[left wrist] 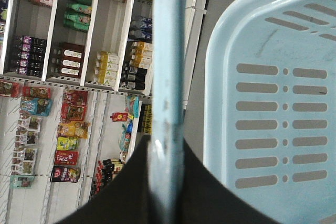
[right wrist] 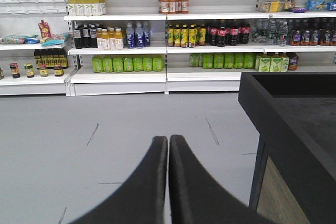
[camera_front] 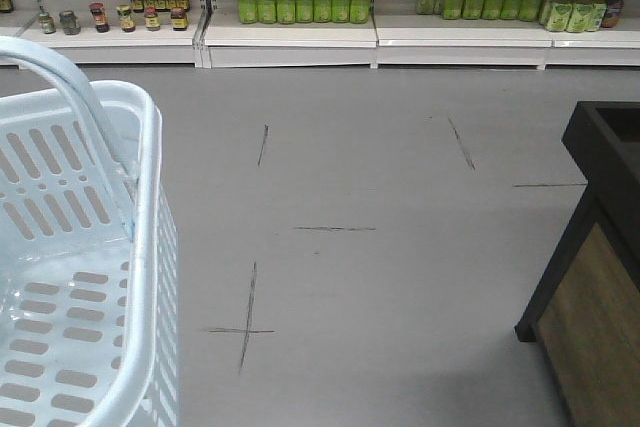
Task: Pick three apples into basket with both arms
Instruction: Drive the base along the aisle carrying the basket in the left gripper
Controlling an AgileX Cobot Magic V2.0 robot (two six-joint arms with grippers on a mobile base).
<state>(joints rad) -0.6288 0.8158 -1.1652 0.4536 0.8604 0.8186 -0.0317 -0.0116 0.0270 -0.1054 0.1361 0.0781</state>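
Observation:
The pale blue basket point(camera_front: 150, 147) fills the lower left of the front view, its hoop handle point(camera_front: 70, 87) arching up over it. Its slotted floor holds nothing where it shows. In the left wrist view my left gripper point(left wrist: 165, 145) is shut on the handle point(left wrist: 170, 66), one black finger on each side of it, with the basket's rim point(left wrist: 218, 77) just to the right. My right gripper point(right wrist: 168, 139) hangs shut over bare grey floor, its fingers pressed together on nothing. No apples show in any view, and neither arm appears in the front view.
A black display stand with a wooden side panel point(camera_front: 595, 267) stands at the right, close beside my right gripper point(right wrist: 294, 114). Stocked store shelves point(camera_front: 290, 32) line the far wall. Grey floor point(camera_front: 380, 277) with dark scuff lines lies between.

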